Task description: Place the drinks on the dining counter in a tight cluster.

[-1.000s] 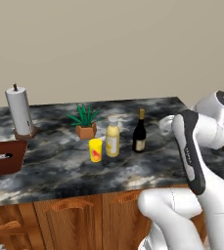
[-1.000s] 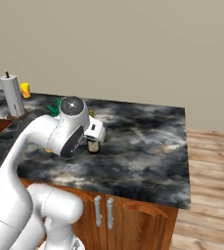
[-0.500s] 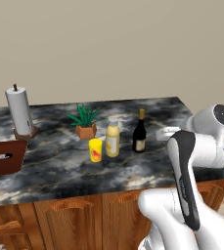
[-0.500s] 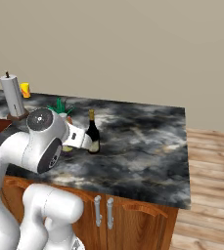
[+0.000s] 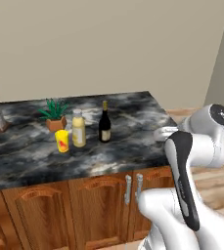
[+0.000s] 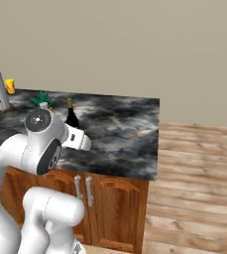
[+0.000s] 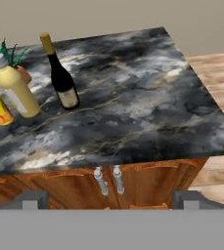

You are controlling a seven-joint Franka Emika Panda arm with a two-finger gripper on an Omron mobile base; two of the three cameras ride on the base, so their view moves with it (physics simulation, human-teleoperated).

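Standing back from the table (image 5: 133, 141), the arm looked to be between placements: its pincer (image 7: 111, 197) was spread wide and empty, pulled clear of the front edge. The wine bottle (image 5: 104, 123) and the juice bottle (image 5: 78, 129) stood close together on the marbled top, near a yellow cup (image 5: 61, 141) and a potted plant (image 5: 54, 114); the small red-capped bottle I could not find. The next move probably called for fetching it and setting it just beside these two. Compared with a second earlier, both base views had shifted right, so the base had driven, and the arm had folded back.
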